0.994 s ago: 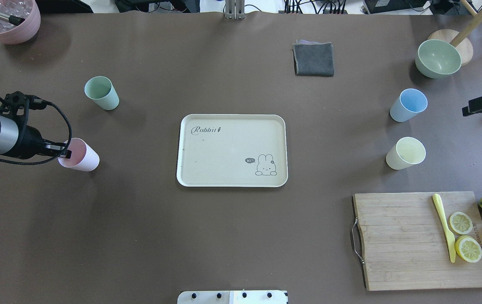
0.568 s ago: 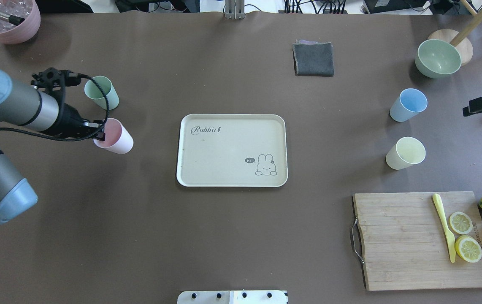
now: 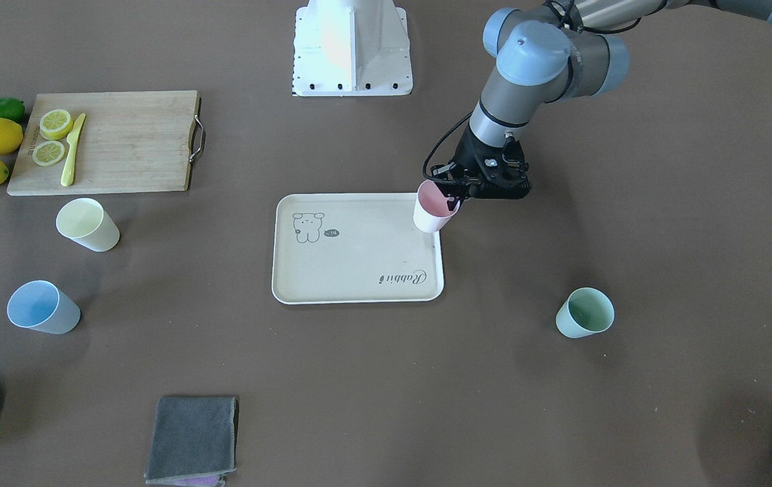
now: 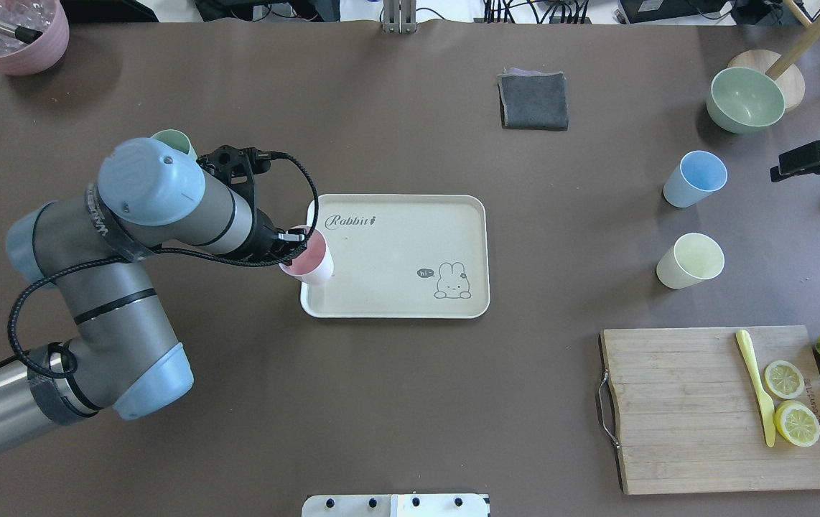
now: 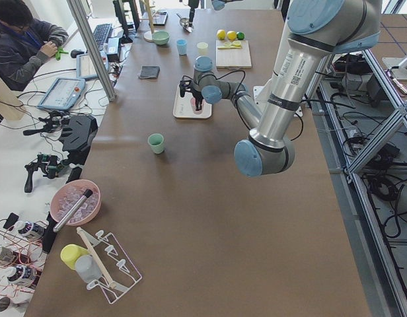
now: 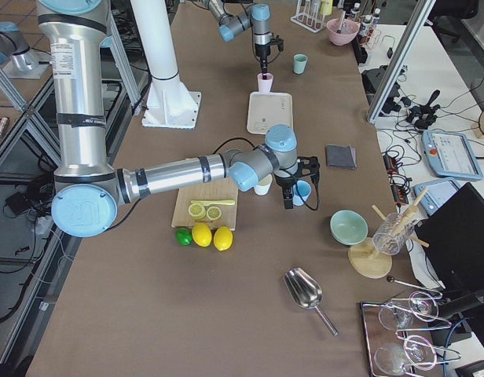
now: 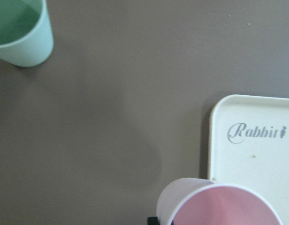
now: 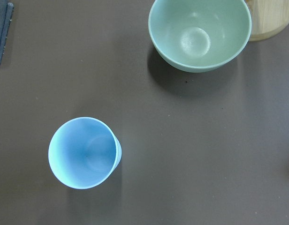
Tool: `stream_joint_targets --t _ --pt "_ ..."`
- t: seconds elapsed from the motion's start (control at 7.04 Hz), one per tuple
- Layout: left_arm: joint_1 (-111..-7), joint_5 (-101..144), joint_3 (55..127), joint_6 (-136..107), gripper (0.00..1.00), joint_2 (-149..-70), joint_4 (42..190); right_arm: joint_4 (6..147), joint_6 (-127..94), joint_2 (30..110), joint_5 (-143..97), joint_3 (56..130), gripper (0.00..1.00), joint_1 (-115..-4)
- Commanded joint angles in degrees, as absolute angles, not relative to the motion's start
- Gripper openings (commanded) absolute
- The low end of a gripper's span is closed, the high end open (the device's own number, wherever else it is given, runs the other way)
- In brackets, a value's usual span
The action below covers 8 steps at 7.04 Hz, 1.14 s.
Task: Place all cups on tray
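Observation:
My left gripper is shut on the rim of the pink cup and holds it upright over the left rim of the cream tray. The cup also shows in the front view. The mint green cup stands left of the tray, partly hidden by my left arm in the overhead view. The blue cup and yellow cup stand to the tray's right. My right gripper hovers near the blue cup; its jaws are open.
A wooden cutting board with lemon slices and a yellow knife lies at the front right, with lemons beside it. A grey cloth lies behind the tray. A sage bowl stands back right, and a pink bowl back left.
My left arm has carried the pink cup from the table's left side rightward to the tray's left rim. My right gripper has shifted slightly toward the back.

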<state>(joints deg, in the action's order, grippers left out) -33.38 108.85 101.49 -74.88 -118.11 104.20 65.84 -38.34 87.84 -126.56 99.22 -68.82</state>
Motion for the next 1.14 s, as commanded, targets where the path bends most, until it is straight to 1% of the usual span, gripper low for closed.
stream_joint_targets --t 0.0,0.28,0.43,0.57,0.71,0.85,0.99 --pt "-29.5 105.2 99.3 -78.4 0.0 -121.2 104.2 66.0 -38.4 86.0 -126.6 97.6 1.0 -68.8" --pt "-29.2 103.4 99.9 -78.5 0.98 -121.0 104.2 66.1 -38.5 83.3 -126.6 94.9 1.0 -68.8" --pt "-29.6 102.7 101.1 -78.1 0.98 -120.9 104.2 66.1 -38.7 81.8 -126.6 93.4 0.99 -68.8" --pt "-33.4 104.2 103.6 -76.6 0.98 -120.5 103.2 66.0 -38.9 80.6 -126.6 92.2 1.0 -68.7" --pt "-39.3 111.0 107.0 -70.4 0.98 -119.0 97.7 66.0 -38.9 78.5 -126.5 89.8 0.99 -68.7" --pt "-44.0 114.7 109.7 -65.0 0.98 -116.1 95.7 65.8 -38.9 76.1 -126.3 86.7 0.97 -68.3" --pt "-46.6 116.2 111.3 -60.6 0.98 -112.6 95.7 65.8 -39.1 76.0 -124.6 86.5 0.95 -65.9"
